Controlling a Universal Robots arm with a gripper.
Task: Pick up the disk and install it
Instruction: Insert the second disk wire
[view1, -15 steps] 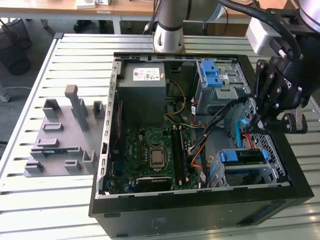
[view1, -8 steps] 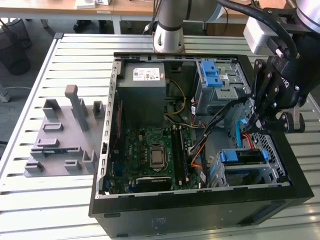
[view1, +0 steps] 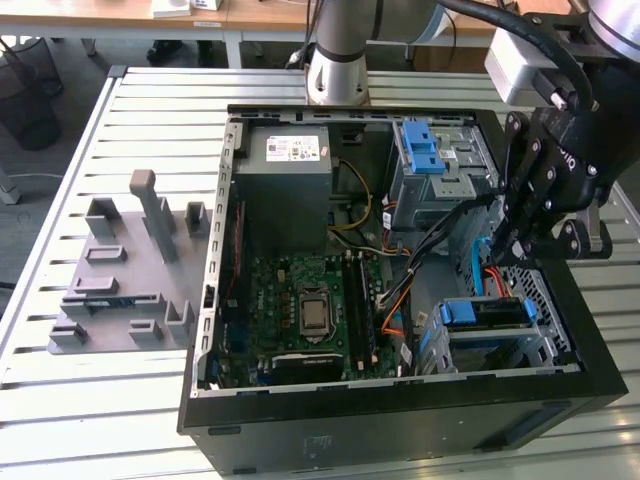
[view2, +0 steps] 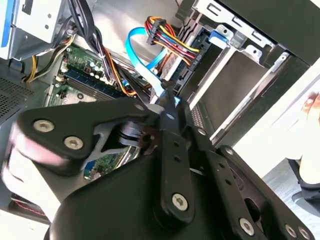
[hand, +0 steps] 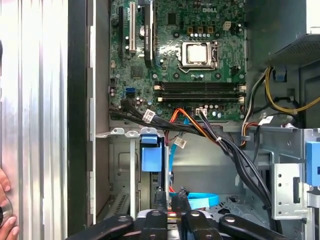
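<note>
End effector (view1: 508, 246) narrow, nothing visibly held, at the computer case's (view1: 400, 425) 3 o'clock in the exterior view – disk (view1: 480, 313) apparently slotted in the bay at 5 o'clock – best seated by pushing square along the rails, clear of the cables (view1: 440, 222).

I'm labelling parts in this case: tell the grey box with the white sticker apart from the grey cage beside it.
The grey box carries a white sticker; the grey cage carries a blue plastic latch. The grey box has plain closed sides; the grey cage is open-framed, with cables beside it. Both are grey metal inside the case.
</note>
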